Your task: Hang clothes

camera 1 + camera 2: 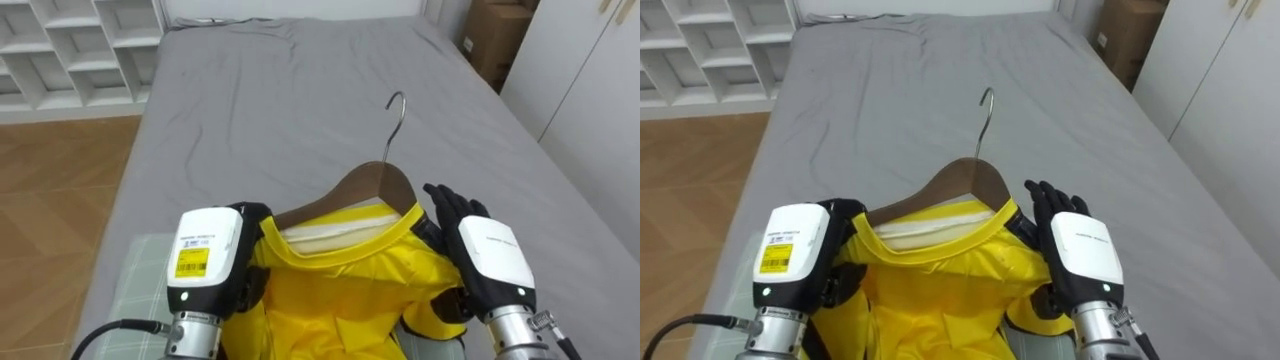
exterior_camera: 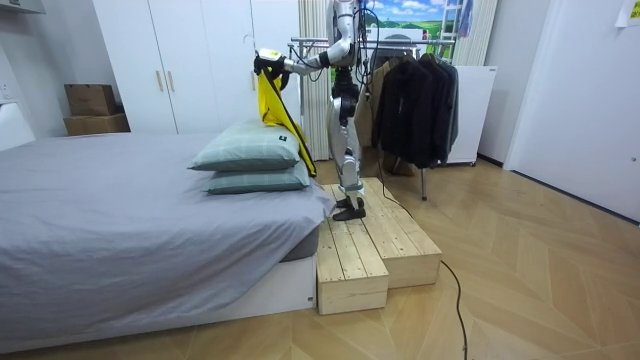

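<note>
A yellow shirt (image 1: 340, 290) hangs on a brown wooden hanger (image 1: 370, 185), whose metal hook (image 1: 397, 105) points up and away from me. I hold it in front of me over the grey bed (image 1: 300, 90). My left hand (image 1: 205, 250) is curled round the shirt's left shoulder and the hanger end. At the right shoulder, my right hand (image 1: 490, 255) rests against the cloth with its fingers straight. In the room view the shirt (image 2: 278, 110) dangles from my outstretched arms above the pillows (image 2: 250, 150).
I stand on a wooden platform (image 2: 375, 245) at the foot of the bed. Behind me is a clothes rack (image 2: 410, 95) full of dark garments. A white shelf unit (image 1: 80, 50) stands beyond the bed on the left; cardboard boxes (image 1: 495, 35) and white wardrobe doors (image 1: 590, 70) on the right.
</note>
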